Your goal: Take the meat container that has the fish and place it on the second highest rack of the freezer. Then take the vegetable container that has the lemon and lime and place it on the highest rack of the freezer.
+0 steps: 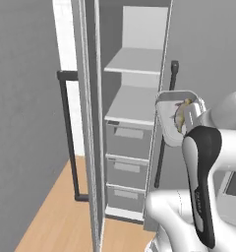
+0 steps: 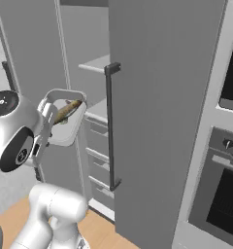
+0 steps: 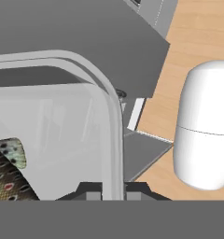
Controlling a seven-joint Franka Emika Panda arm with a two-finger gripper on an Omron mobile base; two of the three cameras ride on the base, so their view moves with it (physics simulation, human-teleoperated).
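My gripper [image 3: 113,192] is shut on the rim of the meat container [image 1: 168,129], a pale translucent tray that hangs tilted with its open side toward the base cameras. The fish [image 1: 181,114] lies inside it, and its speckled body also shows in the hand view [image 3: 4,170]. The container [image 2: 65,132] hovers just outside the open freezer [image 1: 134,29], by its right edge, about level with the second highest rack [image 1: 132,106]. The highest rack [image 1: 134,61] is bare. The vegetable container with the lemon and lime is out of view.
The freezer door [image 1: 86,123] stands open at the left with its black bar handle [image 1: 68,133]. Three grey drawers [image 1: 130,140] sit under the racks. A closed grey door with a black handle [image 2: 111,126] is right of the opening, then a built-in oven [image 2: 220,194]. Wooden floor [image 1: 56,216] lies below.
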